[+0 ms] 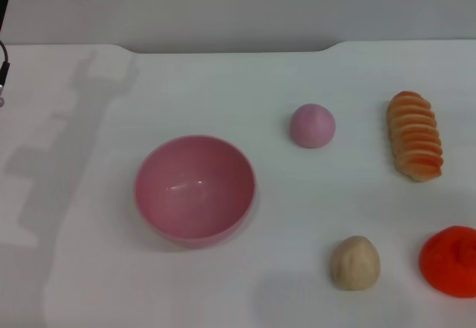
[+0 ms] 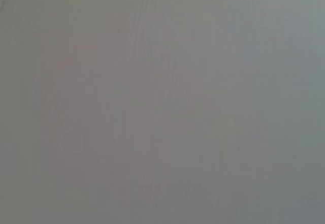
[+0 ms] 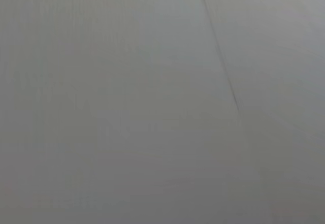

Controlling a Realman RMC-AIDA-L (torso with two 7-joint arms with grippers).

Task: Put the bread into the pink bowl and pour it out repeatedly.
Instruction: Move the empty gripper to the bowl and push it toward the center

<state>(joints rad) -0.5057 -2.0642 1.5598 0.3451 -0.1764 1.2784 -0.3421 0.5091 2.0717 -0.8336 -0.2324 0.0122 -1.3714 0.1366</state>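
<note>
Surface: white table point(image 1: 223, 283) against a pale wall, five things spread on it
Bread point(image 1: 415, 136): at 3 o'clock on the table, well apart from the pink bowl point(image 1: 195, 189); long axis runs 12 to 6, near end tipped slightly toward 5
Bowl: upright, empty, left of centre
Neighbours: small pink dome point(image 1: 312, 126) between bread and bowl; beige lump point(image 1: 355, 262) and red-orange blob point(image 1: 451, 260) toward 5 o'clock
Grippers: neither in view, wrist views show only blank surface; finger state cannot be told
Risk: a grasp along the loaf's length could slip off; the dome sits near the carrying path
</note>
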